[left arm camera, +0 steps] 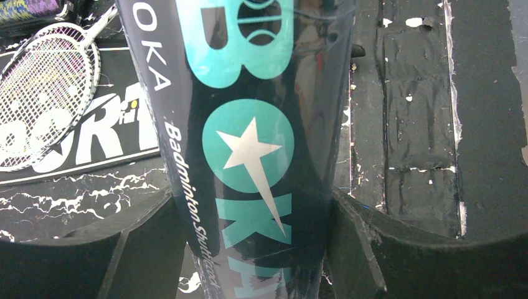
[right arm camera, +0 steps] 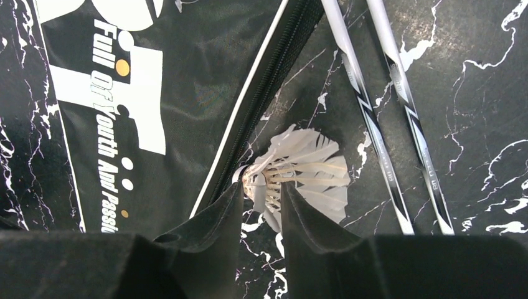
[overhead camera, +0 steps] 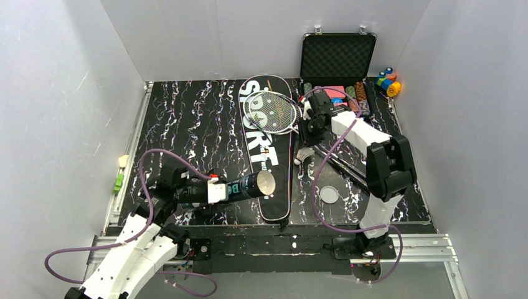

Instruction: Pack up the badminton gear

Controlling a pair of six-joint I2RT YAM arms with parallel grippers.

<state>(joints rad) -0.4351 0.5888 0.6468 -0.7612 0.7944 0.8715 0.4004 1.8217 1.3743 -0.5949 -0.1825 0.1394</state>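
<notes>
My left gripper (overhead camera: 215, 190) is shut on the long black tube (overhead camera: 244, 187) and holds it lying across, its open end (overhead camera: 266, 182) over the black SPORT bag (overhead camera: 269, 156). In the left wrist view the tube (left arm camera: 249, 143) fills the gap between both fingers. Its round lid (overhead camera: 329, 195) lies on the table. My right gripper (right arm camera: 261, 190) is open over a white feather shuttlecock (right arm camera: 311, 156) at the bag's zip edge (right arm camera: 268, 81); it also shows in the top view (overhead camera: 303, 154). Two rackets (overhead camera: 271, 106) lie with their heads on the bag, shafts (right arm camera: 373, 124) beside the shuttlecock.
An open black case of poker chips (overhead camera: 336, 62) stands at the back right, small coloured blocks (overhead camera: 388, 81) beside it. White walls close in the table. The right arm (overhead camera: 386, 165) reaches over the racket handles.
</notes>
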